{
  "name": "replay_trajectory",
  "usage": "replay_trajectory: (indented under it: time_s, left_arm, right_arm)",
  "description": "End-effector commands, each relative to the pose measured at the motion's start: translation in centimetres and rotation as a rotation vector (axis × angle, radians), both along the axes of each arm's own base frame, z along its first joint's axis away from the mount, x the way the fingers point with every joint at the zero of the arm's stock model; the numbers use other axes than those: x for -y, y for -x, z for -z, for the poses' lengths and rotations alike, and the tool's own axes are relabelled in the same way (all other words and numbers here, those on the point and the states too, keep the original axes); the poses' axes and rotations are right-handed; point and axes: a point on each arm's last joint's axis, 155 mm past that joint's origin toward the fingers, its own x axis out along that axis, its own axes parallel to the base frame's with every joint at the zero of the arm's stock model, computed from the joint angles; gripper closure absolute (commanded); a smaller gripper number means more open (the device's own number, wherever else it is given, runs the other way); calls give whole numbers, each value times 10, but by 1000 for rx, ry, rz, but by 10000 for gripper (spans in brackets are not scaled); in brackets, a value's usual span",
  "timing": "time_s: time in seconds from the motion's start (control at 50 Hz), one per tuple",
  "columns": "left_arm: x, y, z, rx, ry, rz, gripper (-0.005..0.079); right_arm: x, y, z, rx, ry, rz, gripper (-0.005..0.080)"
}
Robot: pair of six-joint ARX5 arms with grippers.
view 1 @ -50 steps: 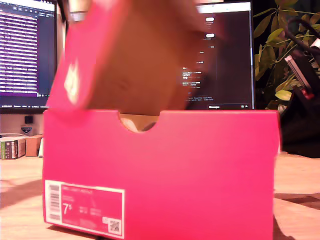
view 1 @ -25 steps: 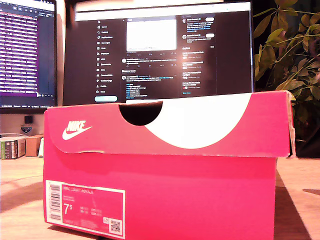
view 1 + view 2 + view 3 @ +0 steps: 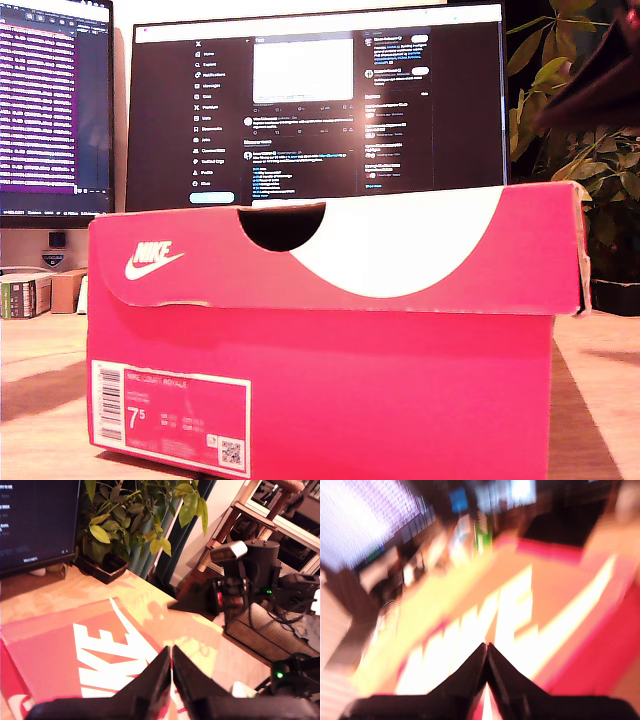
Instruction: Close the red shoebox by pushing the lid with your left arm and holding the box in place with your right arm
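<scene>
1. My first gripper (image 3: 171, 655) is seen above the lid (image 3: 90, 650), its dark tapered jaws brought together with only a thin slit between them and nothing held
2. My second gripper (image 3: 486, 652) is likewise pressed closed and empty over the lid's white lettering, though its wrist view is heavily motion-blurred
3. A dark blurred shape (image 3: 590, 85) is seen at the exterior view's upper right; which arm it belongs to cannot be told
4. The red shoebox (image 3: 320, 380) is shown on the wooden table (image 3: 600, 400) with its lid on but not fully down, its long axis running across the exterior view and one long side turned toward that camera
5. The box is made of matte pink-red cardboard with square corners; the lid's front flap carries a white swoosh logo, a broad white curved band and a half-round cut-out
6. A white size label (image 3: 168, 415) marked 7.5 is stuck at the exterior view's lower left of the front wall
7. Two lit monitors (image 3: 315, 110) and a leafy plant (image 3: 570, 140) are placed behind the box
</scene>
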Motion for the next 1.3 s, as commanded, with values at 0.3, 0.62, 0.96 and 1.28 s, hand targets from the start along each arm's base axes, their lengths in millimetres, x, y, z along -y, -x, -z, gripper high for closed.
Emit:
replay_trajectory:
  time_s: [0.3, 0.62, 0.96, 1.28]
  left_arm:
    - [0, 1, 9, 35, -39, 24, 761]
    - [-7, 1, 20, 75, -102, 22, 761]
    - [-45, -23, 13, 178, -184, -159, 761]
    - [-89, -37, 13, 221, -228, -289, 761]
  right_arm:
    - [-24, 25, 61, -103, 210, -80, 764]
    - [-36, 23, 69, -42, 285, -131, 764]
    - [-10, 0, 7, 197, 302, 57, 764]
    - [46, -3, -50, 392, 378, 310, 764]
